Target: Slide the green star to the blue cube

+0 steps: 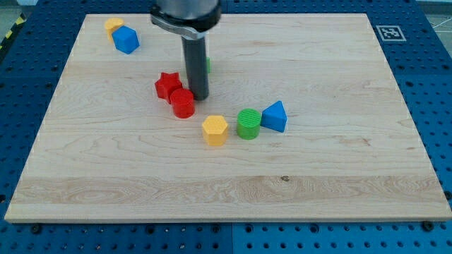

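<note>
So, tip: my tip [198, 97] sits just right of the red plastic cylinder [183, 103], a bare rod holding nothing
Green star [207, 64]: mostly hidden behind the rod
Blue cube [126, 39]: top-left, touching the yellow block [113, 26]
Red star [168, 85]: left of rod

Lab bench: blue pegboard [431, 85], fiducial tag [388, 32], wooden board [318, 176].

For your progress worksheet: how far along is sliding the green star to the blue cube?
Done: nothing visible; the blue cube sits far off at the view's top left beside a yellow block. In hand: my tip stands by the red star, hiding all but a green sliver. Left: the whole slide.
</note>
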Controlling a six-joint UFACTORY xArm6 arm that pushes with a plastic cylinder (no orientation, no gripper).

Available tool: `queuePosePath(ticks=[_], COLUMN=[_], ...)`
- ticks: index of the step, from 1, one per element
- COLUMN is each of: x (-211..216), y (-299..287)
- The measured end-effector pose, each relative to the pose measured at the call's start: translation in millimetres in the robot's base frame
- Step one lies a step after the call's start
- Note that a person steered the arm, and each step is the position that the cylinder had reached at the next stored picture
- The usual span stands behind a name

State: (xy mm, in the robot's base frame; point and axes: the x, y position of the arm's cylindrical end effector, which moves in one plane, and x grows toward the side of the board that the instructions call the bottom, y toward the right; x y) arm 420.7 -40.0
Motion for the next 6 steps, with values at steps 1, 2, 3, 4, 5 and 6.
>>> queuePosePath(ticks=[1, 2, 3, 4, 5, 6], x=[-24, -75, -85, -85, -87, -88], y=[4, 4, -12, -43, -75, -86])
